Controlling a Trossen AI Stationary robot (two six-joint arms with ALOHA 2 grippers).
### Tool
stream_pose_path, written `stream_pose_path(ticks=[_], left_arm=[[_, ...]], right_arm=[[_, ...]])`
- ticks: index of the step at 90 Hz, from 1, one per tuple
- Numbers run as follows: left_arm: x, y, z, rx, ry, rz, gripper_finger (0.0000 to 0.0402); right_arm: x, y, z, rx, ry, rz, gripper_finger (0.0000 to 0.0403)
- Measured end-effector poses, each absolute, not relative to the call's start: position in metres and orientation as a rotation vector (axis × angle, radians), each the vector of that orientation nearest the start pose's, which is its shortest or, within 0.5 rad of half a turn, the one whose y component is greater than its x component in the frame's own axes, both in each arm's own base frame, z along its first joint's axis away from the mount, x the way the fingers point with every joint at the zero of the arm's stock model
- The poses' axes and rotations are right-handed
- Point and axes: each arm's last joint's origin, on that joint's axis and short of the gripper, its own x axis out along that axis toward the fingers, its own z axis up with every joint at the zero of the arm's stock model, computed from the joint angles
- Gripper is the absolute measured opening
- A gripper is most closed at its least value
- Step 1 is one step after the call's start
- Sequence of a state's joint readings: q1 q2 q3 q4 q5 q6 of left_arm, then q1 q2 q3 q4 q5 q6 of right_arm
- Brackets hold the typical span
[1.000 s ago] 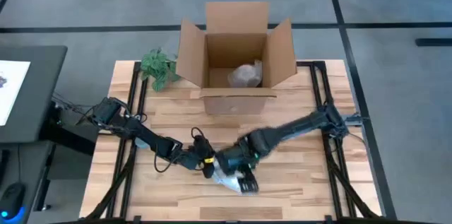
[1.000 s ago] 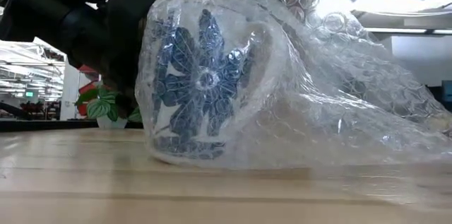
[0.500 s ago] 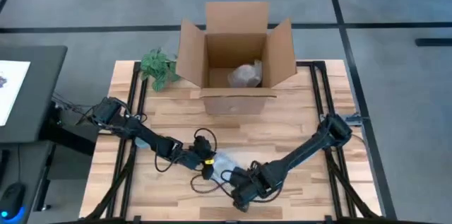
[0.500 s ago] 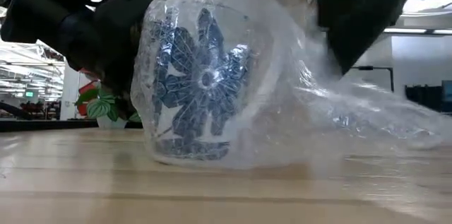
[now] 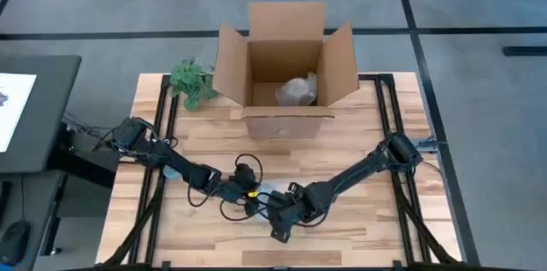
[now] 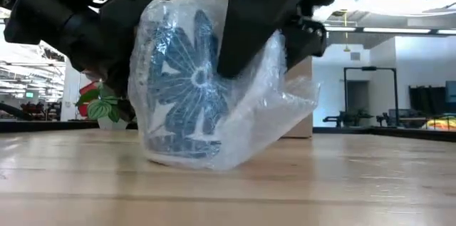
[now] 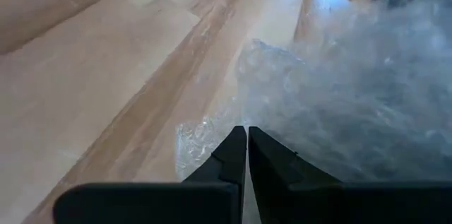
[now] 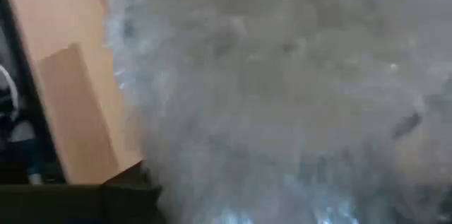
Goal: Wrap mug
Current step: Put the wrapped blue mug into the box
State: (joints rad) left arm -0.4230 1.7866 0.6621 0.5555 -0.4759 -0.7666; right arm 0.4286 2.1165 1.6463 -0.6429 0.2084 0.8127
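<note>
Evenly lit from overhead, with only soft, short shadows beneath the cardboard box on the table. Bright ceiling strips glaring behind the bubble wrap at table height, leaving the arms above it dark silhouettes. White sparkle on the wrap's folds. Heavily blurred and washed out close against the wrap in the right wrist view.
</note>
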Motion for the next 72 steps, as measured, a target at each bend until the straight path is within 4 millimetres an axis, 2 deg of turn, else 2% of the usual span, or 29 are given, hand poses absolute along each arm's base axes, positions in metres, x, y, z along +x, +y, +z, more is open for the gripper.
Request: stream_pose_path(ticks=[9,18,42,61,72], left_arm=[[0.294,-0.115,0.116,-0.504,0.453,0.246,0.0],[0.294,-0.114,0.117,-0.502,0.451,0.247,0.0],[0.295,-0.114,0.117,-0.501,0.448,0.243,0.0],[0.295,-0.115,0.12,-0.473,0.45,0.203,0.0],[0.293,-0.111,0.132,-0.456,0.45,0.202,0.0]], right_arm=[[0.411,0.178,0.176,0.384,1.064,-0.252,0.0174],[0.411,0.179,0.175,0.385,1.065,-0.251,0.0149],[0.408,0.186,0.175,0.376,1.032,-0.287,0.004],[0.406,0.189,0.181,0.367,1.035,-0.284,0.0039],[0.401,0.192,0.191,0.371,1.037,-0.286,0.0038]])
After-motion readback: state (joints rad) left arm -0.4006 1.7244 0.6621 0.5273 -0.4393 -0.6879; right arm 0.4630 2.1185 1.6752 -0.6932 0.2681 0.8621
